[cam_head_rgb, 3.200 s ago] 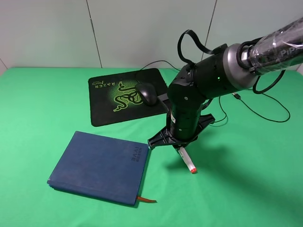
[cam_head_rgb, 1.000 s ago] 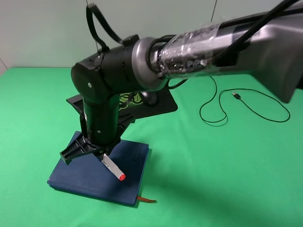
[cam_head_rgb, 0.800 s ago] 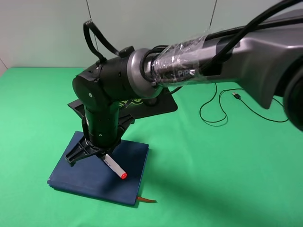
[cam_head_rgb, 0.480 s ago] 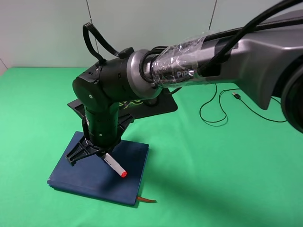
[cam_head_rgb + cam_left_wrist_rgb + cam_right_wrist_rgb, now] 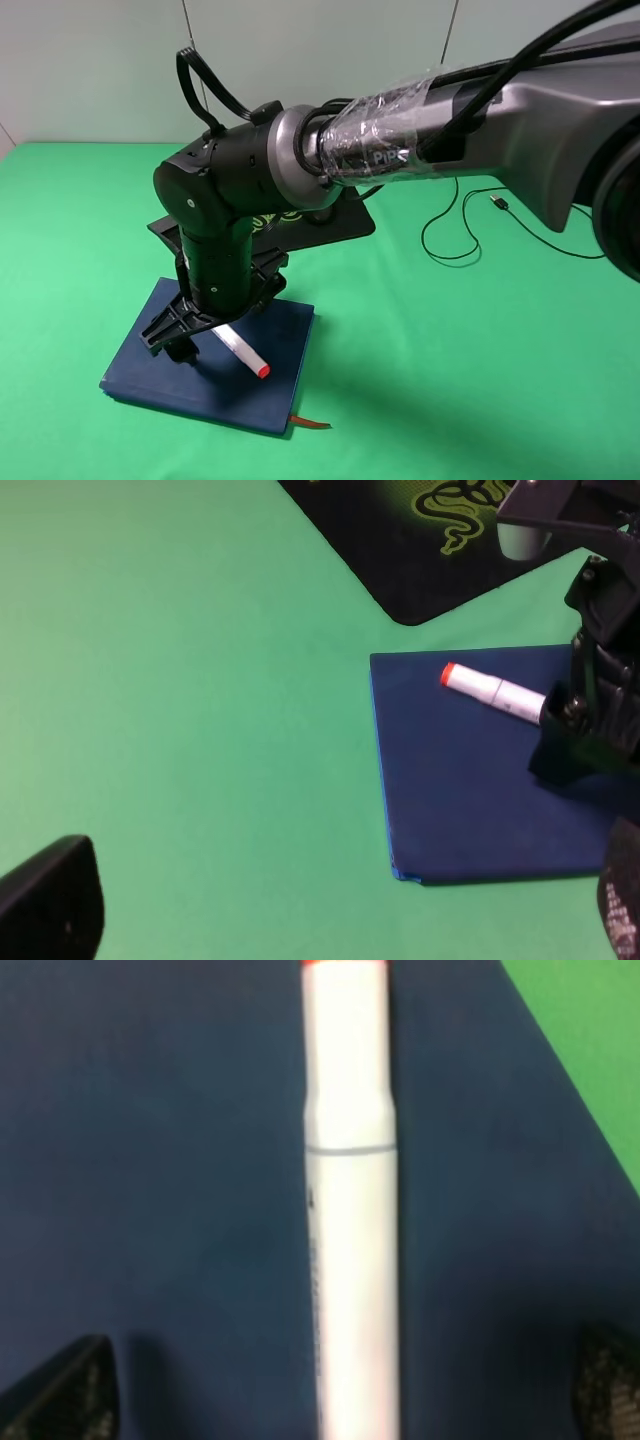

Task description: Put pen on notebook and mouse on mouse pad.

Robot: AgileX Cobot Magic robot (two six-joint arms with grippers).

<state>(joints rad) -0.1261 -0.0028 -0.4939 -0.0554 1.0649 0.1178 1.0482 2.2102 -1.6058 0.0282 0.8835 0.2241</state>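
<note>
The white pen [image 5: 240,350] with its red tip lies flat on the dark blue notebook [image 5: 165,365], also seen as pen [image 5: 495,688] on notebook [image 5: 460,790]. My right gripper [image 5: 225,328] reaches across over the notebook and stands open, its fingers on either side of the pen [image 5: 350,1210] without touching it. The mouse pad [image 5: 345,218] shows only in part behind the arm, and the mouse is hidden. Its cable [image 5: 470,252] runs over the cloth to the USB plug [image 5: 497,203]. My left gripper [image 5: 335,920] is open over bare green cloth.
The green cloth [image 5: 450,380] covers the table. The notebook's orange-brown ribbon [image 5: 310,424] sticks out at its near corner. The right arm [image 5: 430,130] spans the scene from the right and covers much of the mouse pad [image 5: 440,540].
The right gripper carried the pen from the cloth to above the notebook, then opened. The pen has dropped from its tilted hold and lies flat on the cover.
</note>
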